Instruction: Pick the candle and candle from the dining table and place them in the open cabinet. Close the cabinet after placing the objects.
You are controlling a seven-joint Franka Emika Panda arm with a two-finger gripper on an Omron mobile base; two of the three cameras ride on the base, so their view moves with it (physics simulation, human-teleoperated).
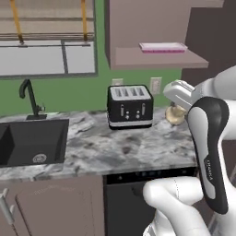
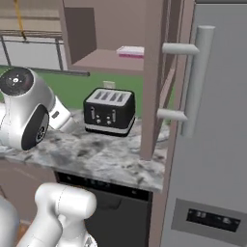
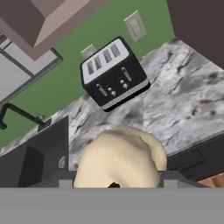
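A cream candle [image 3: 120, 157], squat and rounded, sits between my gripper's [image 3: 118, 181] two fingertips in the hand view, and the gripper is shut on it. From the left base view the gripper [image 1: 176, 109] hangs over the right end of the counter, right of the toaster, with the candle [image 1: 173, 117] under the white hand. The open cabinet [image 1: 152, 57] is above it, its mauve-brown shelf bare apart from one flat box. Its door [image 2: 154, 82] stands edge-on with a silver bar handle [image 2: 197, 82]. The dining table and the other candle are out of view.
A black four-slot toaster [image 1: 130, 106] stands on the marbled counter [image 1: 115, 147] against the green wall. A black sink [image 1: 30, 140] with a tap lies to the left. A flat pink-white box [image 1: 163, 46] rests on the cabinet shelf. A grey fridge front [image 2: 217, 159] is at the right.
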